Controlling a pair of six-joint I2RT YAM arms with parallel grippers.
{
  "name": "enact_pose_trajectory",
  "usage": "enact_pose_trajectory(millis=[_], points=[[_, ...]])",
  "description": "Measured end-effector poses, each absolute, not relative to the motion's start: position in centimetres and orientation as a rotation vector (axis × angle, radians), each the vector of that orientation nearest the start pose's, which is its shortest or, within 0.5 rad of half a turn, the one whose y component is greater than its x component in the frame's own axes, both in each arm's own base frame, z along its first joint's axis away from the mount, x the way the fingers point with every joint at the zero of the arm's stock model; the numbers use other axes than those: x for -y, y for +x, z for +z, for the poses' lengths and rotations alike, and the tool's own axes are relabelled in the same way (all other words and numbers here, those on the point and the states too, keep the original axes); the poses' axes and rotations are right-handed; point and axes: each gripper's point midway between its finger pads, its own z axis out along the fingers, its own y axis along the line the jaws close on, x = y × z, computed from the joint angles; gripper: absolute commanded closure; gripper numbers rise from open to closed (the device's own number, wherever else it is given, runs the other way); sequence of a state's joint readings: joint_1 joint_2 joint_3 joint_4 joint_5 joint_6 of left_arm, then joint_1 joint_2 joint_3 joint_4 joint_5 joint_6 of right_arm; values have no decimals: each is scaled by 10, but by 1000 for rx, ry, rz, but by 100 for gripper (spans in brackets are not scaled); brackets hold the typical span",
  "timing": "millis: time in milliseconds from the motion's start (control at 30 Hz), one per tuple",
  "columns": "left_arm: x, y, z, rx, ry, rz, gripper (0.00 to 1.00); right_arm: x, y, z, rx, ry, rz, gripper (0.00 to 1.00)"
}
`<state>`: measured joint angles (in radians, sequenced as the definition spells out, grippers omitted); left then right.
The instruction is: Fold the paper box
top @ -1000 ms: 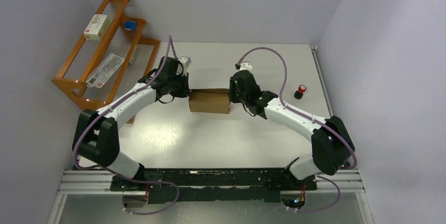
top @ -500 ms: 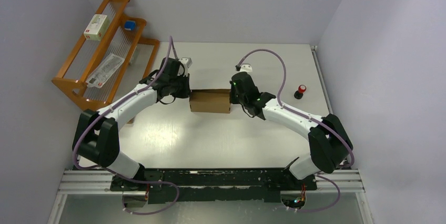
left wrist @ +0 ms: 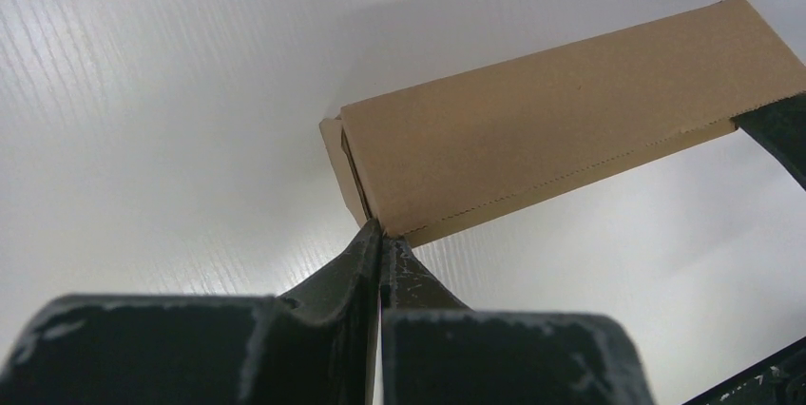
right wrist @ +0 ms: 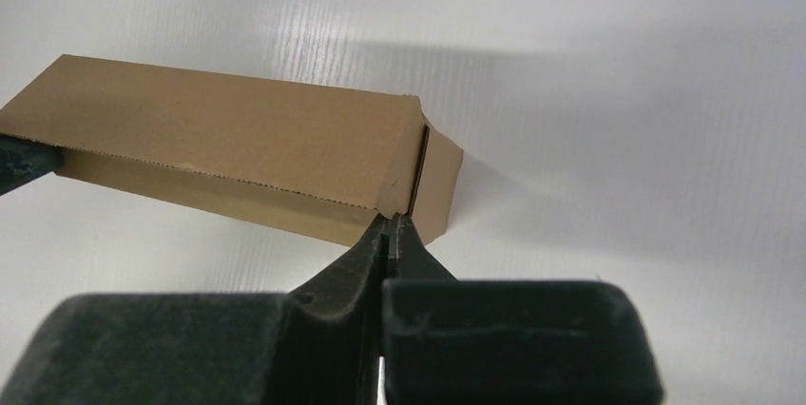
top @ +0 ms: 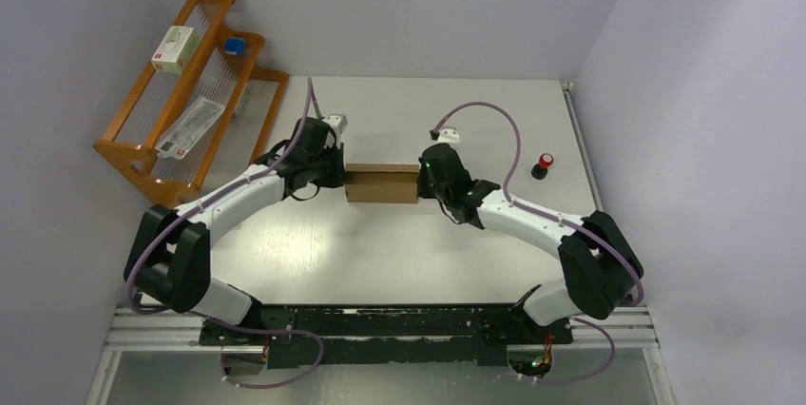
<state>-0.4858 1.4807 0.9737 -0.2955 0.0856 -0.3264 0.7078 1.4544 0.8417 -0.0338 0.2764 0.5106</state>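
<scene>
The paper box [top: 382,183] is a small closed brown cardboard box lying on the white table between my two arms. My left gripper [top: 339,177] is shut, its tips touching the box's left end. In the left wrist view the shut tips [left wrist: 381,239] meet the box's [left wrist: 570,120] near corner beside an end flap. My right gripper [top: 423,180] is shut at the box's right end. In the right wrist view its tips [right wrist: 392,224] touch the box's [right wrist: 228,139] corner next to the end flap.
A wooden rack [top: 190,91] stands at the back left, holding a small white box with a label [top: 175,48], a blue item [top: 234,45] and a flat packet [top: 193,126]. A red button [top: 544,165] sits at the right of the table.
Both wrists have moved a little lower and toward the front of the table. The box looks slightly slimmer from above than a second ago.
</scene>
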Motion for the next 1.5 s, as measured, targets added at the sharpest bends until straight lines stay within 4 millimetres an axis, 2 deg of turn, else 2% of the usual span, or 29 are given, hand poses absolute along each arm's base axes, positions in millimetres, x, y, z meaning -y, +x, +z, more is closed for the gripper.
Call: enact_pose_trajectory(millis=[167,300,500,700,867,1000,1100,1233,1367,1500], points=[[204,324,104,-2390,216,-485,94,-239,319,107,-2208,-59,401,83],[205,322,104,-2381,204,-493,88,-235,313,110,-2217,-61,411,66],[206,315,106,-2384,192,-504,82,-223,316,131,-2184,0,472,48],[195,298,115,-2386,156,-504,51,-204,323,140,-2167,102,578,33],[184,293,142,-2298,76,-548,35,-205,326,144,-2154,164,694,29],[177,295,157,-2233,-13,-601,24,-208,333,150,-2132,198,762,28],[174,291,157,-2198,-92,-672,4,-212,341,149,-2142,206,773,28],[166,286,144,-2188,-226,-755,2,-219,349,147,-2146,212,796,28],[154,297,140,-2143,-389,-850,2,-223,351,136,-2173,225,812,28],[163,311,139,-2105,-484,-1019,2,-227,351,130,-2187,239,840,29]])
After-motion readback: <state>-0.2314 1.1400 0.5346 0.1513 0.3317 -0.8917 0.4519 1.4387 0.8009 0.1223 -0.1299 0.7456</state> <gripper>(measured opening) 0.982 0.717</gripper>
